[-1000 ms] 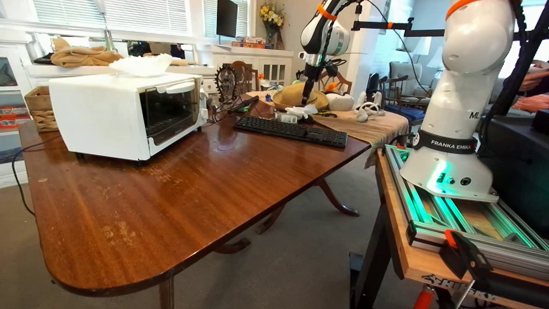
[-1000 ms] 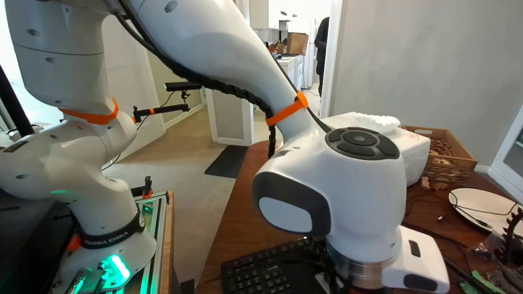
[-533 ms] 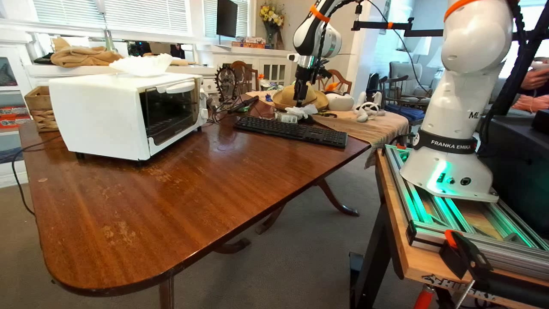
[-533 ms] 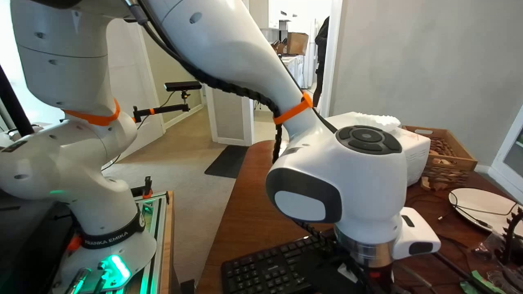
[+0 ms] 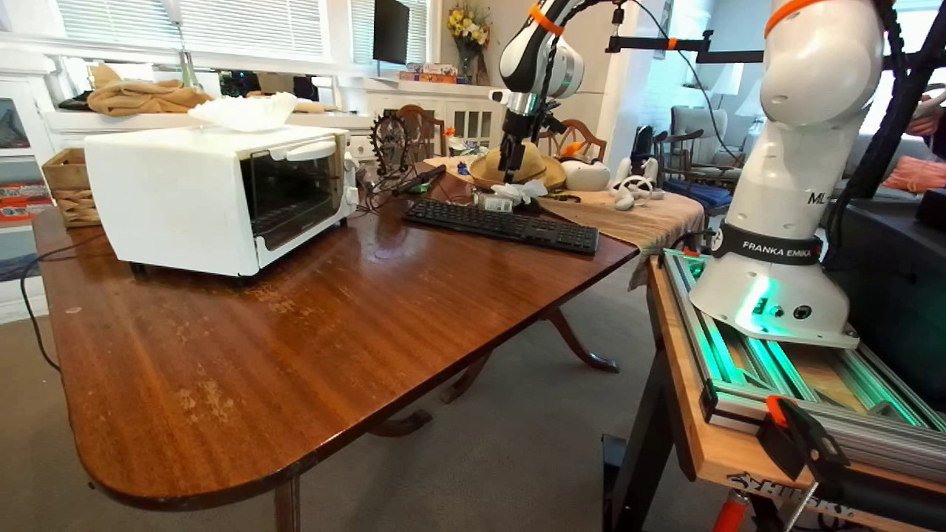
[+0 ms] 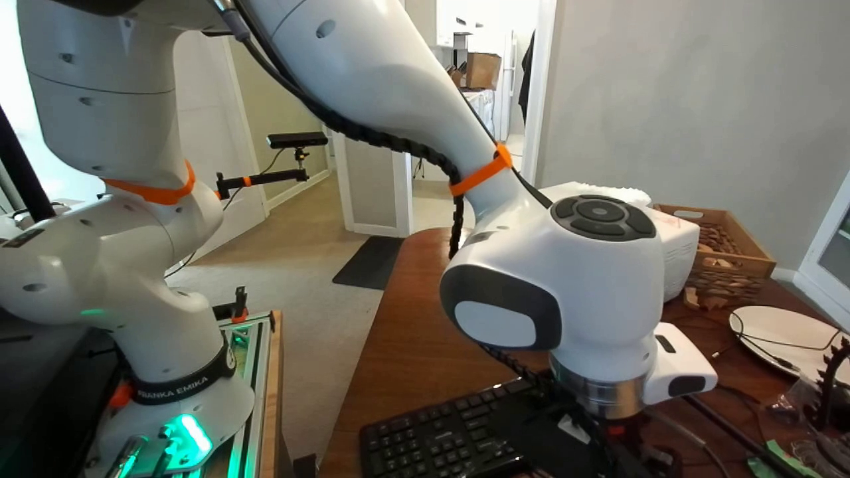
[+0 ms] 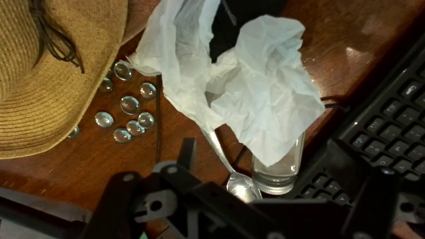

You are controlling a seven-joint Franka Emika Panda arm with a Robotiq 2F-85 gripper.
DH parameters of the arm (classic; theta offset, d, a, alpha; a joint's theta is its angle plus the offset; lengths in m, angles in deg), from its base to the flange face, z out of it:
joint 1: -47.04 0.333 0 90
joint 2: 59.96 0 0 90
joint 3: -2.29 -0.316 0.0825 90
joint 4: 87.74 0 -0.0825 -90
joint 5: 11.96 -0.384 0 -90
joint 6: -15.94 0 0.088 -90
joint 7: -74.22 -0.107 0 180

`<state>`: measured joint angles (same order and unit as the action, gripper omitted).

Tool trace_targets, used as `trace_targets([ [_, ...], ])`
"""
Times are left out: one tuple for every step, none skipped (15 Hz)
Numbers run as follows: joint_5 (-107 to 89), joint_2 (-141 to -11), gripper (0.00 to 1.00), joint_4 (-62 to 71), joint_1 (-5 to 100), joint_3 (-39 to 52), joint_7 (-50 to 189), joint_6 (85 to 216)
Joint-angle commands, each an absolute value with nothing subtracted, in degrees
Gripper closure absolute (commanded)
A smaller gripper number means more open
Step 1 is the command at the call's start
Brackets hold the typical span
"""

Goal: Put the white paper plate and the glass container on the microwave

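The white microwave point(image 5: 174, 199) stands on the wooden table, its dark window facing the keyboard side. A ruffled white paper piece point(image 5: 242, 112), apparently the white paper plate, rests on its top. In the wrist view the glass container point(image 7: 280, 166), a clear jar with a metal lid, appears to lie on its side, partly covered by crumpled white tissue point(image 7: 265, 86). My gripper point(image 7: 260, 146) is open above it. One finger point(image 7: 187, 151) shows over bare wood and the opposite one over the keyboard, with jar and tissue between them in view, not gripped. An exterior view shows the gripper point(image 5: 508, 177) pointing down over this spot.
A spoon point(image 7: 244, 187) lies against the jar's lid. The black keyboard point(image 7: 391, 129) is close beside it. A straw hat point(image 7: 59, 99) and several glass beads point(image 7: 129, 105) are on the opposite side. A flat white plate point(image 6: 764, 332), cables and a wicker basket point(image 6: 737, 279) sit farther back.
The arm has shifted left in the exterior view that shows the microwave's front, slowing lately. In the opposite view the hand has moved away and slightly right. The jaws have stayed open.
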<state>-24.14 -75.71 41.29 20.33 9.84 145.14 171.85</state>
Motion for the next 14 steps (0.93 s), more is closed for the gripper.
trace_targets([
  [-22.55,-78.32,0.0,38.98,21.6,9.76,145.37,174.06],
  [-22.28,-78.73,0.0,38.48,21.7,9.38,145.89,174.33],
  [-22.02,-79.17,0.0,37.92,21.92,9.0,146.0,174.46],
  [-21.6,-79.65,0.0,37.42,22.16,8.82,145.71,174.27],
  [-21.28,-80.21,0.0,36.92,22.35,8.52,145.62,173.81],
  [-21.17,-80.78,0.0,36.43,22.41,8.1,145.66,172.86],
  [-20.8,-81.14,0.02,36.25,22.59,7.9,145.44,172.16],
  [-20.5,-81.34,0.02,36.35,22.75,7.65,145.31,171.65],
  [-19.96,-81.73,0.01,36.42,22.99,7.61,145.01,171.7],
  [-19.64,-82.07,0.02,36.46,23.18,7.64,144.54,171.45],
  [-19.89,-82.26,0.0,36.59,22.94,7.28,144.83,171.57],
  [-20.03,-82.56,0.0,36.55,22.81,7.15,144.74,171.66],
  [-20.06,-82.9,0.0,36.43,22.72,7.11,144.63,171.86],
  [-20.18,-83.31,0.0,36.21,22.56,6.99,144.74,172.13],
])
